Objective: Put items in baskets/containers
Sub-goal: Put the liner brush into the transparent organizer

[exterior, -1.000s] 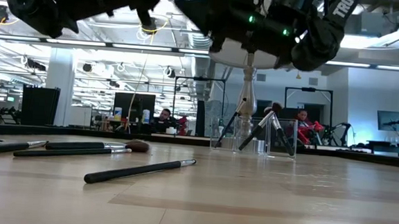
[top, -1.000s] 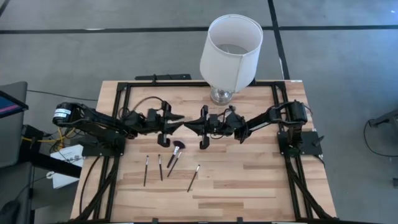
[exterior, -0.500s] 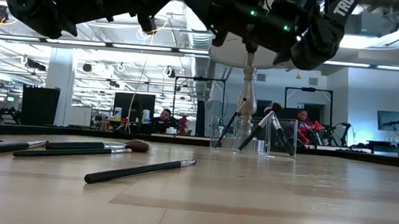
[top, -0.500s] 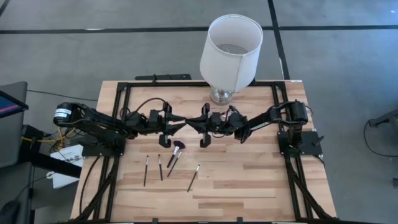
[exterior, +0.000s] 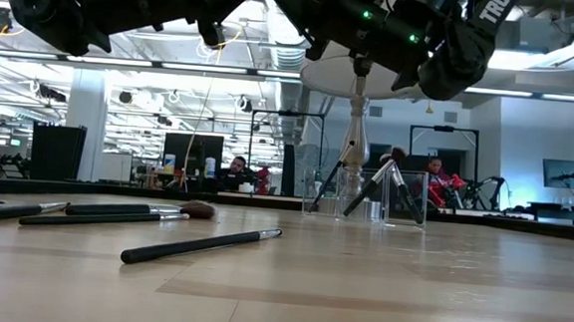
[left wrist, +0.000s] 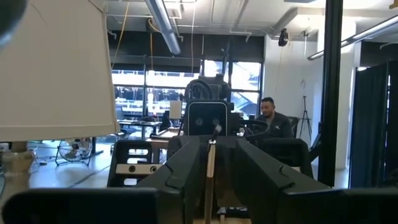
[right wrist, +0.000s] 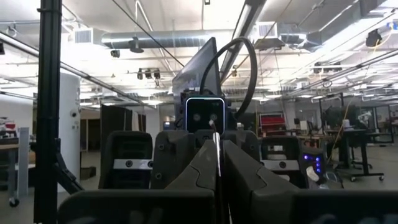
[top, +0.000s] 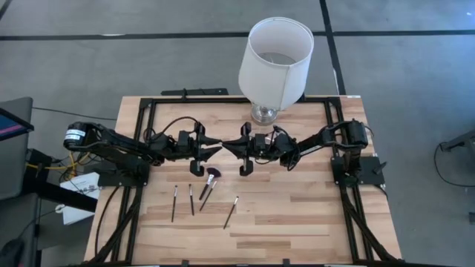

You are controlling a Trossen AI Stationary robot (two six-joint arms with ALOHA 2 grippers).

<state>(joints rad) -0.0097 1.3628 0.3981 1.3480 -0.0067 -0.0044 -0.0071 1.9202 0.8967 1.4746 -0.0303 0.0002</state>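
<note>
Several slim dark brushes [top: 205, 196] lie flat on the wooden table in front of the arms, one with a fan head [top: 212, 173]. In the low view, brushes [exterior: 202, 246] lie at the near left. A clear container [exterior: 365, 198] by the lamp stem has brushes leaning in it [exterior: 381, 182]. My left gripper [top: 217, 146] and right gripper [top: 226, 146] hang tip to tip above the table's middle. The left gripper [left wrist: 210, 146] is open by a narrow gap, and the right [right wrist: 215, 137] is shut. The right holds something thin.
A big white lampshade [top: 276, 52] on a glass base [top: 263, 113] stands at the table's far edge, just behind the grippers. A black frame [top: 148, 104] borders the table. Bare wood lies toward the near edge [top: 297, 230]. People sit in the room beyond [exterior: 237, 168].
My right gripper has tipped its fingers up a little while staying where it was and staying shut. The brushes on the table have not moved.
</note>
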